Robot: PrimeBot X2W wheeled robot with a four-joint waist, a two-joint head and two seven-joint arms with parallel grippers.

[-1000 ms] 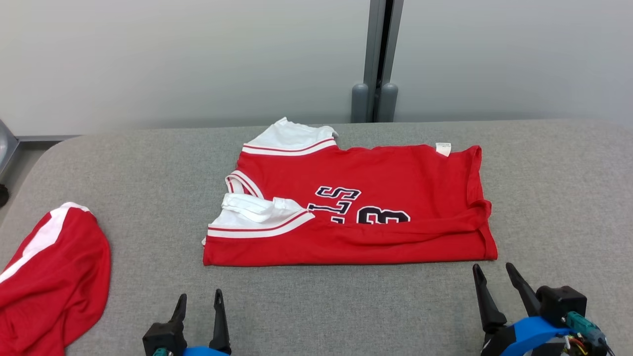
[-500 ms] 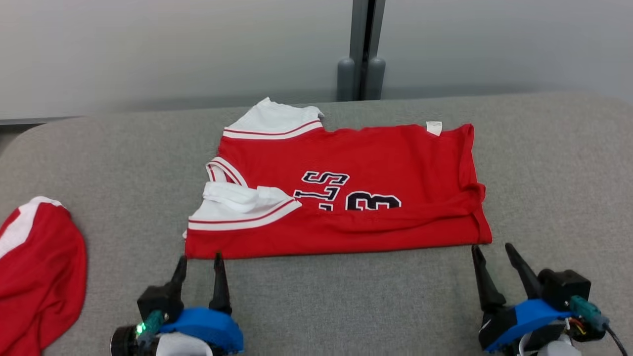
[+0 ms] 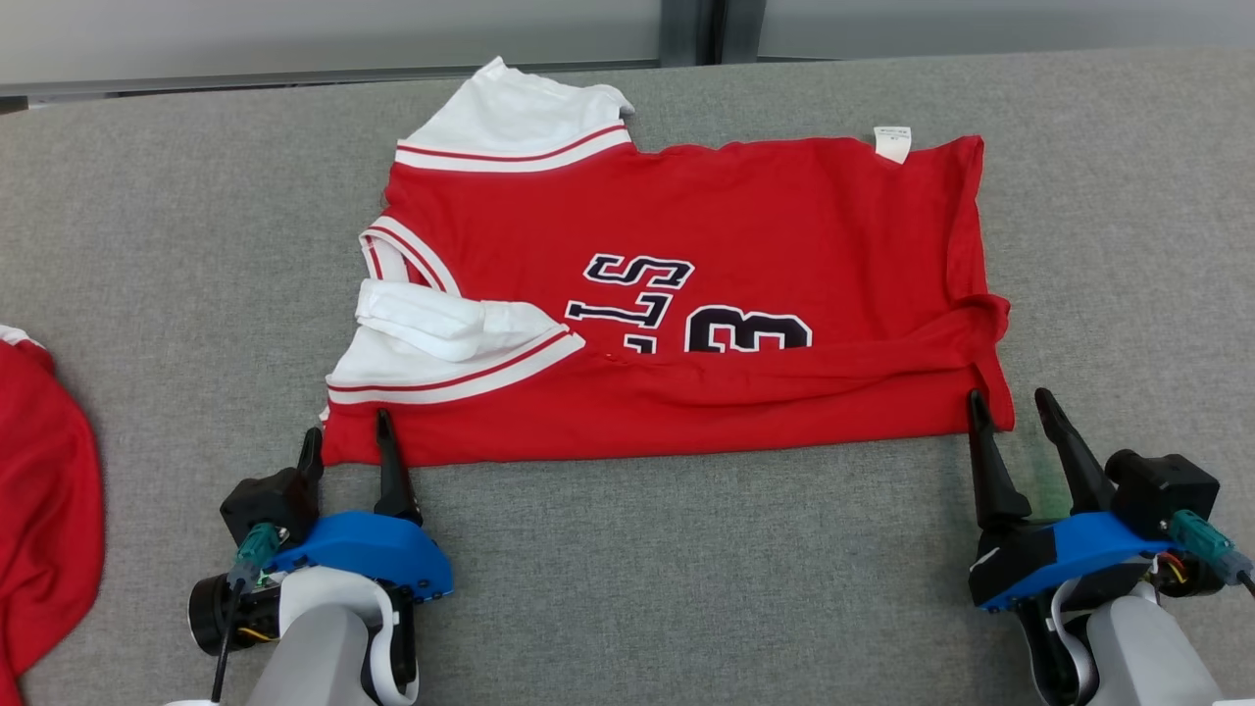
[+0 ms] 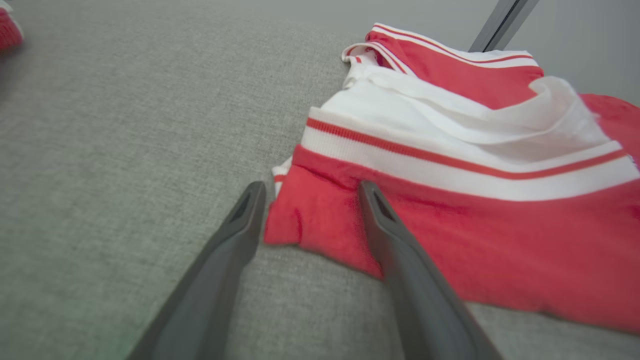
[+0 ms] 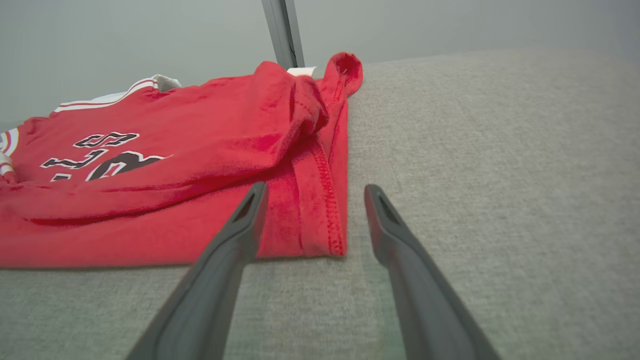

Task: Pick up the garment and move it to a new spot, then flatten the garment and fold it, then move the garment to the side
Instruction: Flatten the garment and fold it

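Note:
The garment (image 3: 745,226) is a red jersey with white striped trim and dark lettering, lying folded lengthwise on the grey table (image 3: 686,569). My left gripper (image 3: 346,434) stands open at its near left corner, the corner (image 4: 310,220) lying between the two fingers. My right gripper (image 3: 1007,405) is open at the near right corner, whose hem (image 5: 320,210) sits between its fingers. Neither gripper holds the cloth.
A second red garment with white trim (image 3: 39,510) lies at the table's left edge. A grey post (image 3: 701,25) stands behind the table's far edge, against a pale wall.
Both grippers have advanced from short of the jersey's near edge to its two near corners. The head camera has tilted down, so the whole picture has shifted.

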